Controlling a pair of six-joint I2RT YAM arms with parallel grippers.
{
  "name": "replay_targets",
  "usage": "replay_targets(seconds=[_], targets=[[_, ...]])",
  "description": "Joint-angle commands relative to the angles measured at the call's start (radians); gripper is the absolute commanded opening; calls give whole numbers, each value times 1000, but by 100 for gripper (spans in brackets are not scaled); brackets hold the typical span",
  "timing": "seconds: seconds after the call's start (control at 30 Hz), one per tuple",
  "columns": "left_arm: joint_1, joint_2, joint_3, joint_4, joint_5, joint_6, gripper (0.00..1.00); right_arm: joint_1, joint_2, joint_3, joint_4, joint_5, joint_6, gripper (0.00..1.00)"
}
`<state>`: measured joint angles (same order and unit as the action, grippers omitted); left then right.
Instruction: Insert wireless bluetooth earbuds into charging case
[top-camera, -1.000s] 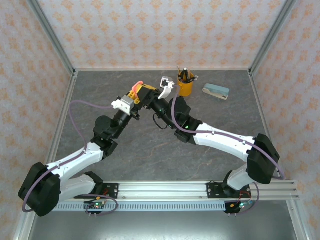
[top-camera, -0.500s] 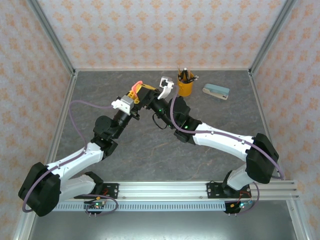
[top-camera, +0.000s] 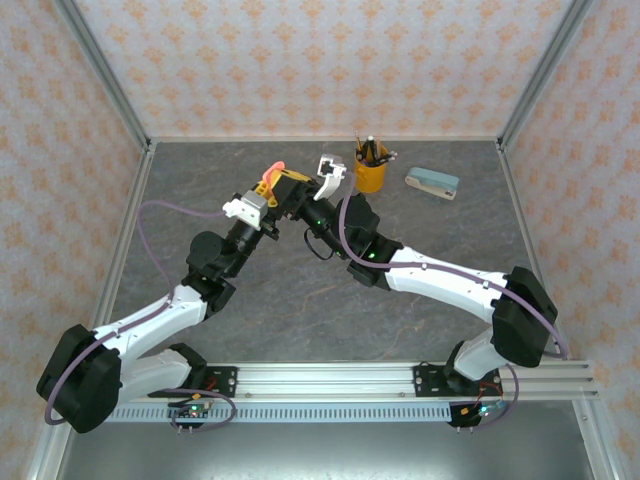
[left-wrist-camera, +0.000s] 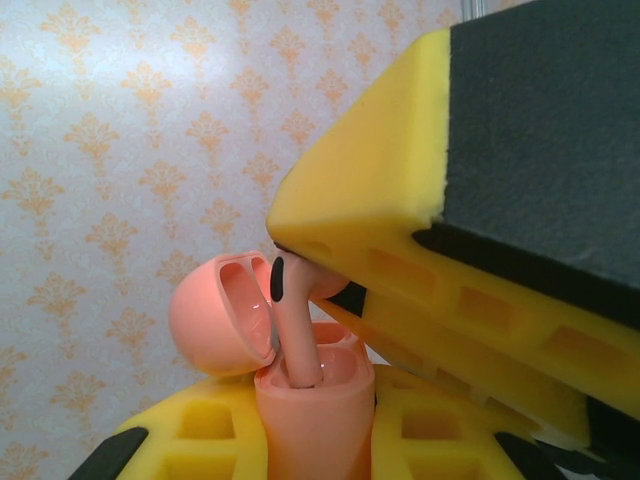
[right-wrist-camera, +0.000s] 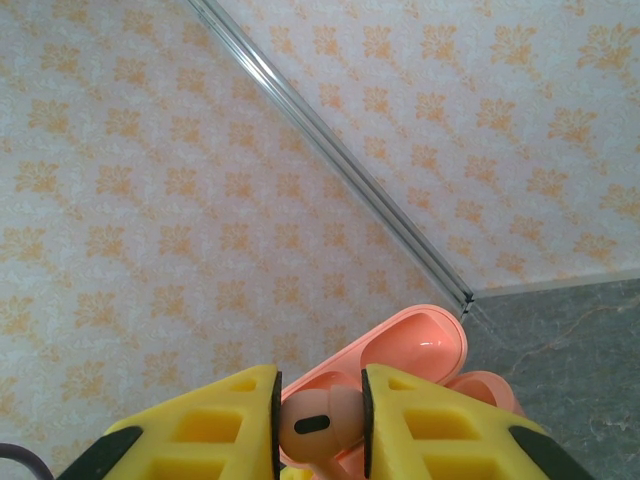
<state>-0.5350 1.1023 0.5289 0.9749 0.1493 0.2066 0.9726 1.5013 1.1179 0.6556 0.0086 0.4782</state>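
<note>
The salmon-pink pebble-shaped plastic charging case (left-wrist-camera: 310, 425) stands upright, its rounded lid (left-wrist-camera: 222, 315) hinged open to one side with the hollow inside showing. A salmon-pink hooked earbud (left-wrist-camera: 297, 335) stands stem-down in one well, its head, marked by a black oval grille, above the rim.
</note>
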Motion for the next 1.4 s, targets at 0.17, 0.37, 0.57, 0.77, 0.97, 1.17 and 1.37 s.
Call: replay_targets(seconds=[0.17, 0.37, 0.57, 0.77, 0.97, 1.17, 1.37], targets=[[-3, -11, 37, 58, -1, -4, 0, 20, -7, -50, -39, -27, 2, 24], [-3, -10, 37, 57, -1, -7, 0, 21, -13, -67, -46, -25, 7, 24], [-3, -8, 36, 59, 3, -10, 0, 20, -7, -54, -75, -16, 15, 26], [-3, -14, 33, 58, 1, -9, 0, 20, -5, -46, -90, -1, 17, 32], [-3, -18, 31, 56, 1, -9, 0, 20, 1, -41, -96, 4, 20, 34], [-3, -24, 29, 56, 2, -7, 0, 20, 1, -39, -103, 13, 23, 35], [-3, -30, 26, 52, 1, -9, 0, 21, -22, -38, -131, 53, 14, 52]])
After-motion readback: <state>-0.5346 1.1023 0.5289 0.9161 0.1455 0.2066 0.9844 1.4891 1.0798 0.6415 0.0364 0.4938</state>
